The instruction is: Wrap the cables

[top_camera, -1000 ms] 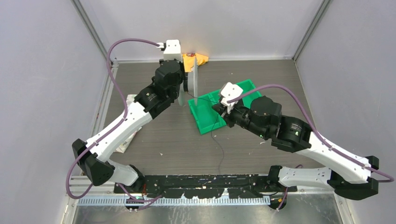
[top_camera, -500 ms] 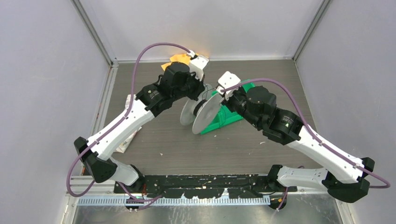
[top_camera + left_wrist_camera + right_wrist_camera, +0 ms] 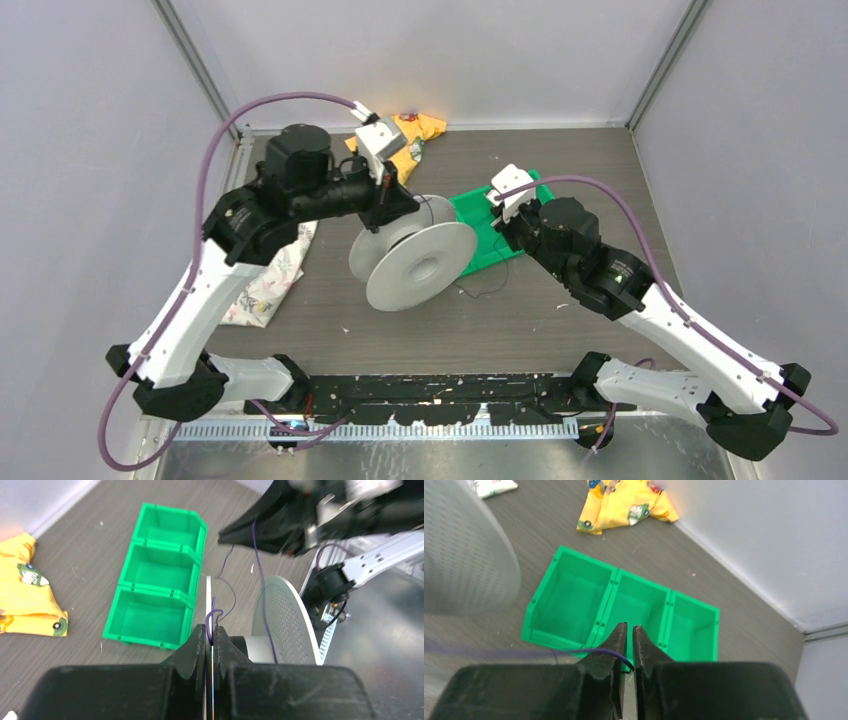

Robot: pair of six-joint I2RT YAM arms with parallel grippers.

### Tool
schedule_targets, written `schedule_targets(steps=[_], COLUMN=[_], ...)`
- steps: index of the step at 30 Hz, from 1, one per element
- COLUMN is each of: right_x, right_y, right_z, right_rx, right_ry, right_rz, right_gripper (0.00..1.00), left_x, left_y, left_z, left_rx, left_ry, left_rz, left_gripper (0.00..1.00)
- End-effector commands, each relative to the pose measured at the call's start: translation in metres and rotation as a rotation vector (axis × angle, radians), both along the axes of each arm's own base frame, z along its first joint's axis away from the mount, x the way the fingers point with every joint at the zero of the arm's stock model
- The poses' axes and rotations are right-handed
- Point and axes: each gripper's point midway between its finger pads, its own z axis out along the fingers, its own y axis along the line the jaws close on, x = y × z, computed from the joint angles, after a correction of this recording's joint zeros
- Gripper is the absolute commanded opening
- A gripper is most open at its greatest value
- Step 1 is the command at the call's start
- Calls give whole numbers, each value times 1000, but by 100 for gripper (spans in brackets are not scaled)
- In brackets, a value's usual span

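Observation:
A big pale spool (image 3: 415,262) hangs tilted over the table's middle. My left gripper (image 3: 397,205) is shut on the thin edge of its near flange (image 3: 209,597), and a loop of the thin purple-dark cable (image 3: 214,615) is pinched in with it. More cable runs up past the far flange (image 3: 286,617) toward my right gripper (image 3: 499,220). In the right wrist view the right gripper (image 3: 630,625) has its jaws a narrow gap apart. The cable (image 3: 604,651) lies over the left finger and its end dips into the gap. A loose strand (image 3: 481,291) lies on the table.
A green three-compartment bin (image 3: 478,210) stands just right of the spool, below my right gripper (image 3: 615,578). A yellow bag (image 3: 418,131) lies at the back wall. A flowered packet (image 3: 268,285) lies under my left arm.
The left arm swung left and brought the spool from edge-on to tilted with its flange facing up. The right gripper drew back to the right and its jaws parted slightly.

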Motion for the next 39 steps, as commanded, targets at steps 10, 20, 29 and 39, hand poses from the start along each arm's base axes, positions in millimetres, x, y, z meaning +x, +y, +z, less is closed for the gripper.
schedule_targets(steps=[10,20,29,39], right_x=[11,11,10,12], right_y=[72,73,73,82], right_z=[-27,-58,-90,-105], right_rx=[433,489,489,514], right_ry=[39,104,170,203], right_rz=[132,97,67,71], right_gripper=[50,58,67,65], left_x=[-24,-10,-10,-13], left_y=[6,30,38,44], left_z=[127,156,168,173], left_rx=[-385,-486,-517,-547], left_ry=[-107,-172,-196,-199], left_rz=[-6,160,195,209], left_gripper=[0,0,0,0])
